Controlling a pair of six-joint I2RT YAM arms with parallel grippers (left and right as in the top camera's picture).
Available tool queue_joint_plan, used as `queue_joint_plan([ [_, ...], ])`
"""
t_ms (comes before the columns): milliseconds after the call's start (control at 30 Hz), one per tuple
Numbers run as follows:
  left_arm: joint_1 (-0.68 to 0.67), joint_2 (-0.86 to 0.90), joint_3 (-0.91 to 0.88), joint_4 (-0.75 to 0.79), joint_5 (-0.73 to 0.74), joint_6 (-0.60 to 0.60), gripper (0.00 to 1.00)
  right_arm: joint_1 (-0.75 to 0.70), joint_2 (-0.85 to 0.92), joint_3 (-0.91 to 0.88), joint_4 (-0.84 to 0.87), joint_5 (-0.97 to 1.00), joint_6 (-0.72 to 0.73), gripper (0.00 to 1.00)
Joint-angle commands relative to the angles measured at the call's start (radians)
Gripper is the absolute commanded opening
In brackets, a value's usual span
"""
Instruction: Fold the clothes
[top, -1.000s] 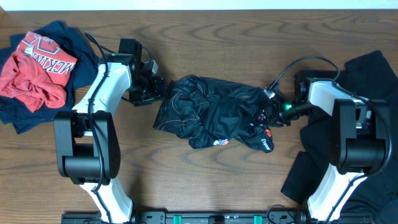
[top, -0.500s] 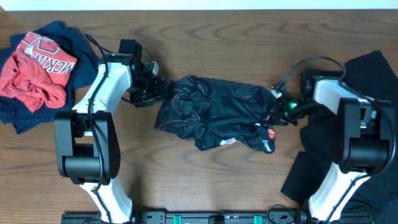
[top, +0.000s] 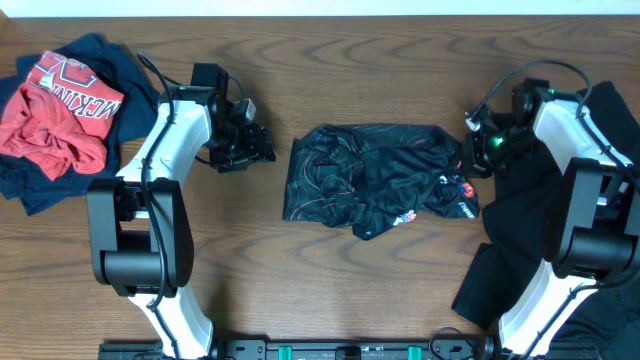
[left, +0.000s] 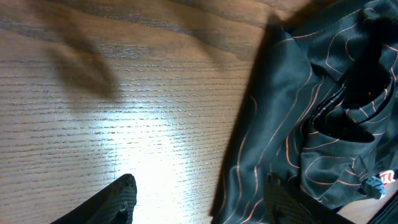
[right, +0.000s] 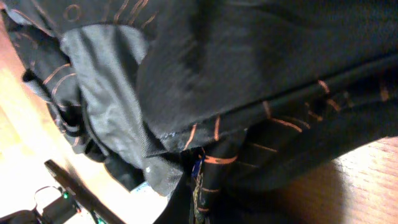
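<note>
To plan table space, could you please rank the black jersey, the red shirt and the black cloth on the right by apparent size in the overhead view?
1. black cloth on the right, largest, though the right arm hides part and the frame cuts it.
2. black jersey, somewhat smaller.
3. red shirt, smallest, crumpled.

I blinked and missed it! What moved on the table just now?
The right gripper, shut on the black jersey, dragged it toward the robot's right, away from the left gripper. That one stayed open in place; the red and navy pile did not move.
</note>
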Motion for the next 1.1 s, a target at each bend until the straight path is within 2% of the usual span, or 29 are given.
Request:
queue_joint_plan([
  [0,0.002,-0.001,-0.003,-0.006,0.006,0.012,0.67,0.042,-0.021,0.086,-0.056,0.041,0.004,0.01],
  [200,0.002,-0.001,-0.003,-0.005,0.006,0.009,0.67,0.162,-0.021,0.251,-0.195,0.100,0.020,0.01],
  [367,0.003,-0.001,-0.003,-0.005,0.006,0.008,0.67,0.296,-0.021,0.334,-0.246,0.100,0.097,0.01],
  [767,0.102,-0.002,-0.003,0.028,0.000,-0.079,0.67,0.587,-0.021,0.340,-0.222,0.158,0.238,0.01],
  [1067,0.171,-0.003,-0.003,0.013,0.037,-0.078,0.67,0.697,-0.020,0.340,-0.130,0.175,0.373,0.01],
])
